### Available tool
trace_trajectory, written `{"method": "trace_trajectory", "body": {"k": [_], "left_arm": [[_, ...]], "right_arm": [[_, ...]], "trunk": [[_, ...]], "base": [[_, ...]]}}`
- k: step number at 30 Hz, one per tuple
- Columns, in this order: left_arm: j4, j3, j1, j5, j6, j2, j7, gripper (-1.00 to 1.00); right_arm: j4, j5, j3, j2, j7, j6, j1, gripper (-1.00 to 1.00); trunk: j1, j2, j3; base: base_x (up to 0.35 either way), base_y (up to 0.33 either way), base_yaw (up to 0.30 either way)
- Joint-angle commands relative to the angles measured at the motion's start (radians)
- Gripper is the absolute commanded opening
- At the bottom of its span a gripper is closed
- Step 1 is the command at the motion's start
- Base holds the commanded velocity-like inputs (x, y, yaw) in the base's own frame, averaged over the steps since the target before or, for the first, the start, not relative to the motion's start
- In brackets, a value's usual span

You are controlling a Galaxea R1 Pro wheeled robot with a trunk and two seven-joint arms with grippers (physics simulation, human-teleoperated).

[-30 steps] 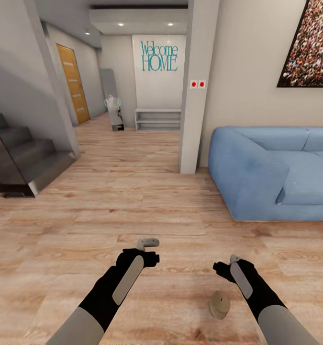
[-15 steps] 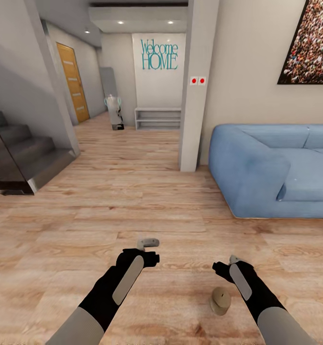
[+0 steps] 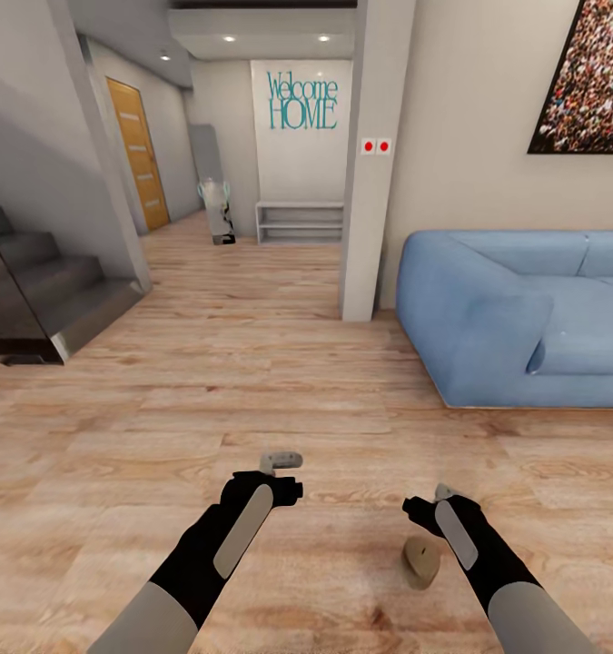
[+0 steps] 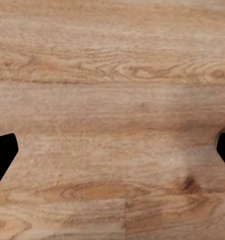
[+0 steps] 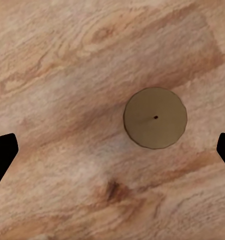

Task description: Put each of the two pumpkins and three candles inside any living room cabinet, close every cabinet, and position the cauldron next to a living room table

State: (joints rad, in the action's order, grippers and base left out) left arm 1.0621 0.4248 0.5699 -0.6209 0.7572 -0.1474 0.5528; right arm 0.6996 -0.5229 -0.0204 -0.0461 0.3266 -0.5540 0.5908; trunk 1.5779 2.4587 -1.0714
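Note:
One candle (image 3: pixel 421 560), a squat tan-grey cylinder, stands on the wood floor just inside my right forearm. It also appears from above in the right wrist view, where the candle (image 5: pixel 155 118) lies below and off-centre between the fingertips. My right gripper (image 3: pixel 429 505) hangs above the floor, open and empty, with the candle a little nearer to me than it. My left gripper (image 3: pixel 281 465) is open over bare floorboards (image 4: pixel 112 100). The pumpkins, the other candles, the cabinet and the cauldron are out of view.
A blue sofa (image 3: pixel 524 309) fills the right side. A white pillar (image 3: pixel 371 163) stands ahead, with a hallway behind it holding a low shelf (image 3: pixel 300 223) and a wooden door (image 3: pixel 138 154). Dark stairs (image 3: pixel 43 291) rise at the left. Open wood floor lies between.
The whole view has shifted slightly, so the camera has moved. The candle now sits a little higher in the picture, closer to my right gripper. Both arms keep their pose.

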Motion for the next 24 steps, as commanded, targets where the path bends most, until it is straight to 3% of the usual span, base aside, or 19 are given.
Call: {"method": "trace_trajectory", "body": {"k": [1, 6, 24], "left_arm": [[0.001, 0.002, 0.001, -0.011, 0.001, 0.000, 0.010, 1.00], [0.001, 0.002, 0.001, -0.012, 0.001, 0.001, 0.010, 1.00], [0.001, 0.002, 0.001, -0.013, 0.001, 0.001, 0.010, 1.00]], "right_arm": [[0.002, -0.011, 0.000, 0.000, 0.008, -0.003, 0.000, 1.00], [0.001, -0.011, 0.002, 0.000, 0.007, -0.005, 0.001, 1.00], [-0.004, -0.009, 0.007, 0.003, 0.006, -0.008, 0.006, 1.00]], "trunk": [[0.004, 0.008, -0.004], [0.022, 0.041, -0.020], [0.030, 0.046, -0.090]], "base": [[0.000, 0.000, 0.000], [0.000, 0.000, 0.000], [0.000, 0.000, 0.000]]}}
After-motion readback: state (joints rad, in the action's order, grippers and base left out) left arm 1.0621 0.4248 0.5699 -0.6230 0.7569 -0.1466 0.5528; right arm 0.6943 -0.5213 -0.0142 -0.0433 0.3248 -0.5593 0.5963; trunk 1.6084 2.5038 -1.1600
